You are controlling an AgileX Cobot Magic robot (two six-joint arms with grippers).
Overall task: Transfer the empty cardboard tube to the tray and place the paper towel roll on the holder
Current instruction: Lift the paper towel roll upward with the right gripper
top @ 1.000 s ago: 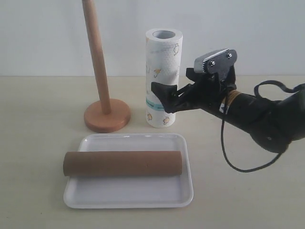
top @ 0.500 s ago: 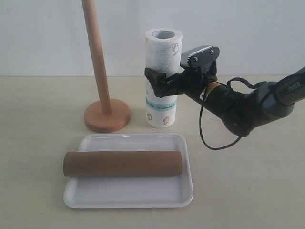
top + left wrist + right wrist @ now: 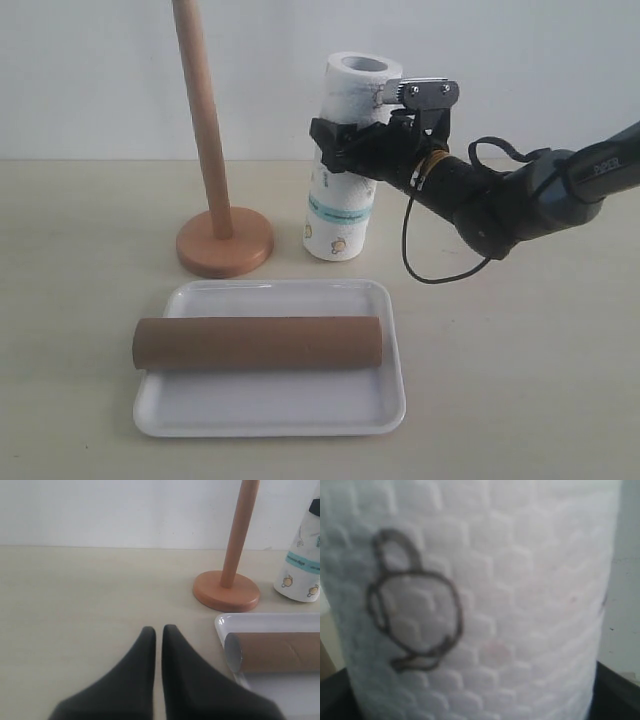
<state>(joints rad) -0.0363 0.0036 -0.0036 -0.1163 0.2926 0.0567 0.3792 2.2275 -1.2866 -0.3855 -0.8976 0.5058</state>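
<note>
Right arm (image 3: 540, 195) is chunky matte black with white lettering (image 3: 604, 170) and a thin black cable (image 3: 407, 250) looping off it. The black right end effector (image 3: 345, 148) has a brass-ish ring (image 3: 433, 165) behind it and a silver bracket (image 3: 425, 92) with two screws on top. Left end effector (image 3: 158, 630): two black tapered fingers (image 3: 135, 670).

Lab: plain tbl (image 3: 520, 380), white wall (image 3: 100, 80)
</note>
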